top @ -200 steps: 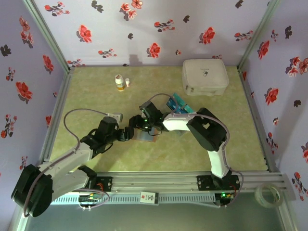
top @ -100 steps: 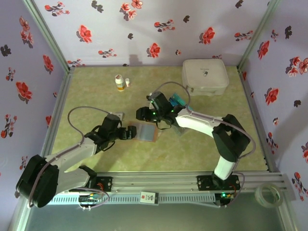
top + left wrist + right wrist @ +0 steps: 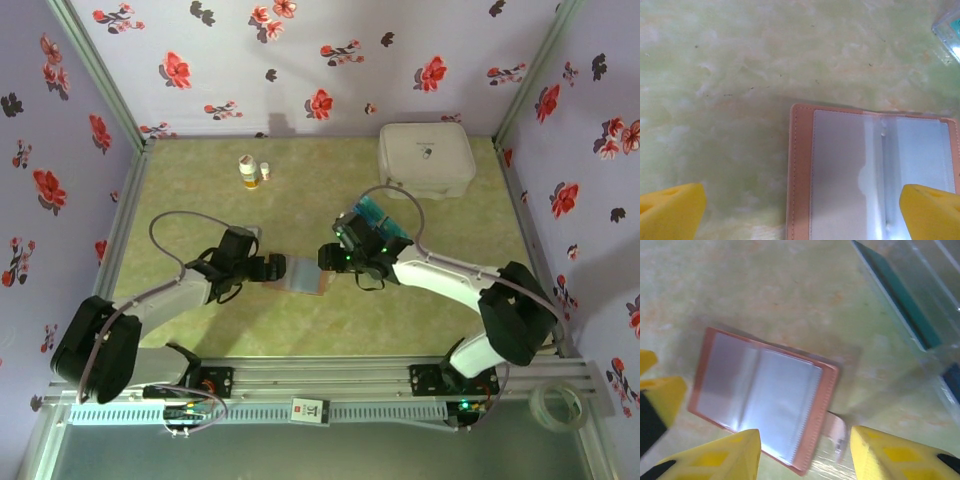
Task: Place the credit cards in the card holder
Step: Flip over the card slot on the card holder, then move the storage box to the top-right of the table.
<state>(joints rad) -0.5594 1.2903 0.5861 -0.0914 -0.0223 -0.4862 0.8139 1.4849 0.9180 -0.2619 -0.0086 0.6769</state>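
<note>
Card holder (image 3: 303, 275) lies open and flat on the table (image 3: 190, 205), clear sleeves (image 3: 840, 170) face up, pinkish-brown border around them. A small strap tab (image 3: 836, 426) sticks out from its right edge.

Left gripper (image 3: 270, 269) is just left of the card holder, low over it. Its jaws are spread wide with nothing between the yellow pads, so it is released.

Right gripper (image 3: 332, 257) is just right of the card holder, hovering above its right edge. Its jaws are apart and grasp nothing.

Right of the card holder and further back is the clear tray (image 3: 388, 228), with the credit cards (image 3: 370, 214) standing inside it, teal edges showing. None are in the sleeves yet.

Well beyond the card holder are the bottles (image 3: 249, 172), back-left, and the white case (image 3: 426, 158), back-right.

Handling, as a judgement:
- The cards look light, stiff, thin and slick. Best pinched across the faces at an exposed top edge. A flat card on the table would be hard to lift.
- The card holder looks soft and floppy and is likely to slide or fold shut. Pin one leaf or the border with the left gripper while a card goes in.
- The sleeve mouth looks tight, so the card needs to go in edge-first at a shallow angle.
</note>
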